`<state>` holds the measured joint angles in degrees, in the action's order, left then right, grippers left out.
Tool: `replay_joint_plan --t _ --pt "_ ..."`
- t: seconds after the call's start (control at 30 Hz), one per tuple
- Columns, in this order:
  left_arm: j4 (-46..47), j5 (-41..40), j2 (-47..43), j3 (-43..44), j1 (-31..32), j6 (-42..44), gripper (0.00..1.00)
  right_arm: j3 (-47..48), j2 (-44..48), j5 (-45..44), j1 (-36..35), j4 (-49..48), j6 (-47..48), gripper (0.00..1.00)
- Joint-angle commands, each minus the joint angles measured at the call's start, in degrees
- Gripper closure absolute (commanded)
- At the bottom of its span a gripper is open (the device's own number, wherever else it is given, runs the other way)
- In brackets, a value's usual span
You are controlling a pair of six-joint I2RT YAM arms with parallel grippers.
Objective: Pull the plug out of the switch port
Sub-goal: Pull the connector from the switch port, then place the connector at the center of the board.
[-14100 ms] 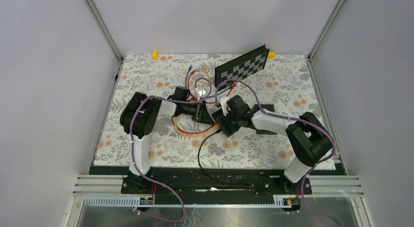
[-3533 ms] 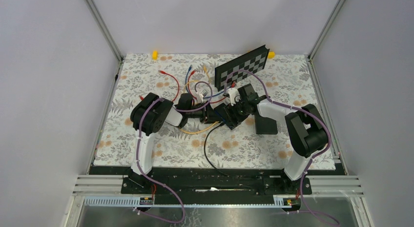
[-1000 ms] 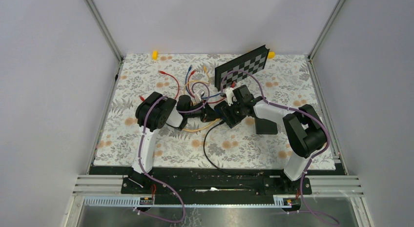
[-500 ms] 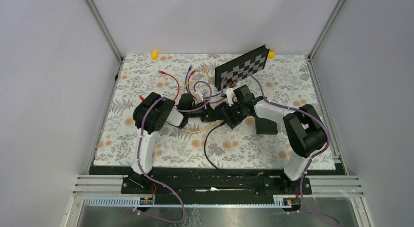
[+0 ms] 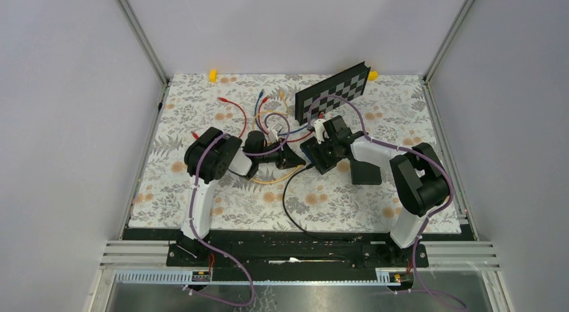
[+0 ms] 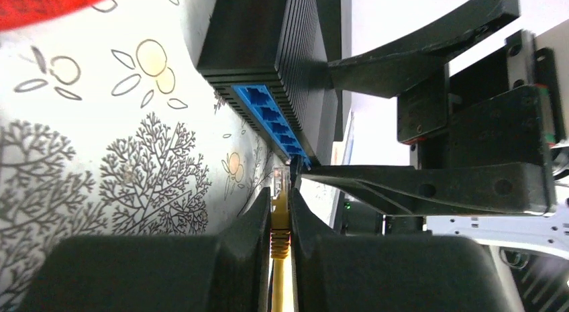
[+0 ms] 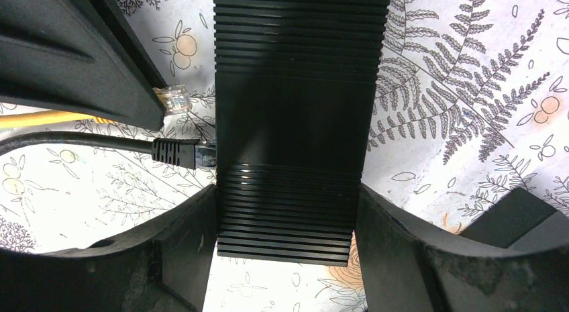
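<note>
The black switch [image 5: 323, 155] lies on the floral mat, and my right gripper [image 5: 327, 145] is shut on its sides; the right wrist view shows its ribbed body [image 7: 295, 124] between both fingers. My left gripper [image 5: 290, 158] is shut on the yellow cable's plug [image 6: 279, 215]. The plug's clear tip [image 7: 176, 97] is out of the switch, a short gap from it. The blue ports [image 6: 272, 117] face the plug in the left wrist view. A black plug [image 7: 176, 152] sits in a port of the switch.
The black cable [image 5: 287, 204] runs to the near edge. Loose red, blue and yellow cables [image 5: 263, 114] lie behind the grippers. A checkerboard panel [image 5: 333, 90] leans at the back. A black block [image 5: 364, 170] stands right of the switch. A yellow block [image 5: 213, 75] sits at the far edge.
The right gripper has drawn the switch to the right, away from the left gripper. A gap has opened and the yellow plug has come out of its port.
</note>
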<state>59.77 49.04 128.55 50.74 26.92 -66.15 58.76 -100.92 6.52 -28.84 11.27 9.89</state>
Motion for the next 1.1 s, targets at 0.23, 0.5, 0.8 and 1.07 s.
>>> replay_joint_plan --t 0.23,0.5,0.8,1.07 --pt "-17.16 0.78 -4.87 2.41 0.42 15.75 1.0 0.94 -1.4 2.71 0.54 2.01 2.47 1.0" --pt "-24.88 1.66 -9.2 5.08 0.25 22.92 1.0 1.09 -1.18 2.84 0.55 2.33 3.4 1.0" --pt "-43.61 2.9 -20.66 10.69 -0.31 39.64 1.0 1.11 -0.82 2.09 0.59 2.39 3.91 1.0" --pt "-62.93 0.93 -30.97 14.61 -1.22 57.94 1.0 1.05 0.46 2.08 0.57 2.26 3.99 1.0"
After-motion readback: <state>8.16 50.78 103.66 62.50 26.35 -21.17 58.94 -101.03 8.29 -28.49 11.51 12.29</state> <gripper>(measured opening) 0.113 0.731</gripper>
